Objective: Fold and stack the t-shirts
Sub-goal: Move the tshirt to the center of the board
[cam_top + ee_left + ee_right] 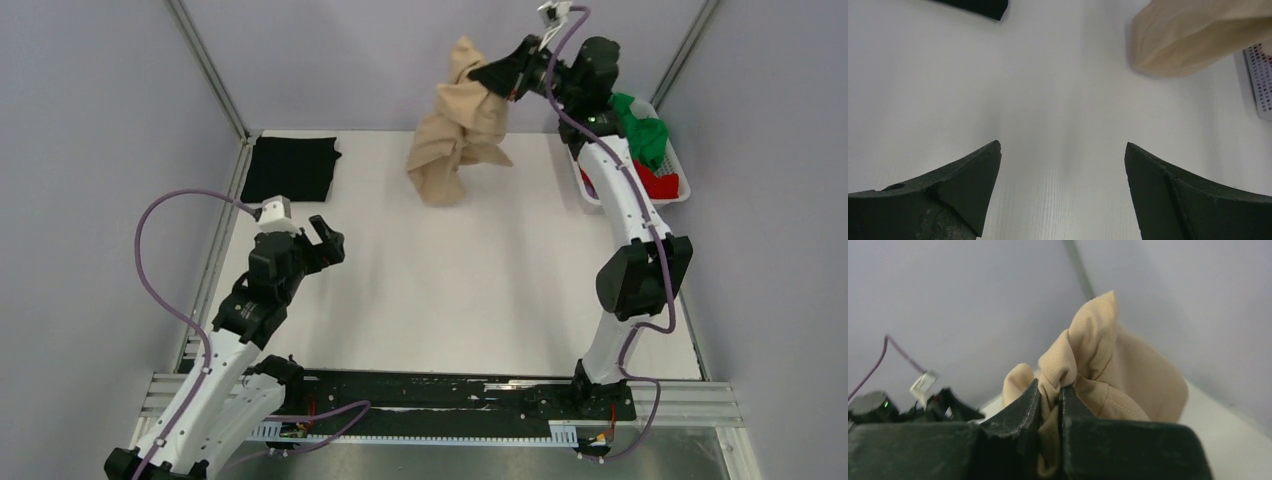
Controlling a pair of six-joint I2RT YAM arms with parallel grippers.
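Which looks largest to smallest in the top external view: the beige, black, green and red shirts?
1. beige shirt, hanging from the right pincer, held up nearer the camera.
2. black shirt, lying flat.
3. green shirt.
4. red shirt.
Green and red sit partly hidden in the basket, so their order is unsure.

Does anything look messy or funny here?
The beige t-shirt dangles in a crumpled bunch from the right claw. The green t-shirt and red t-shirt sit heaped in the basket. Only the black t-shirt lies neat.

White arm links, black joints and jaws, looping purple cables.
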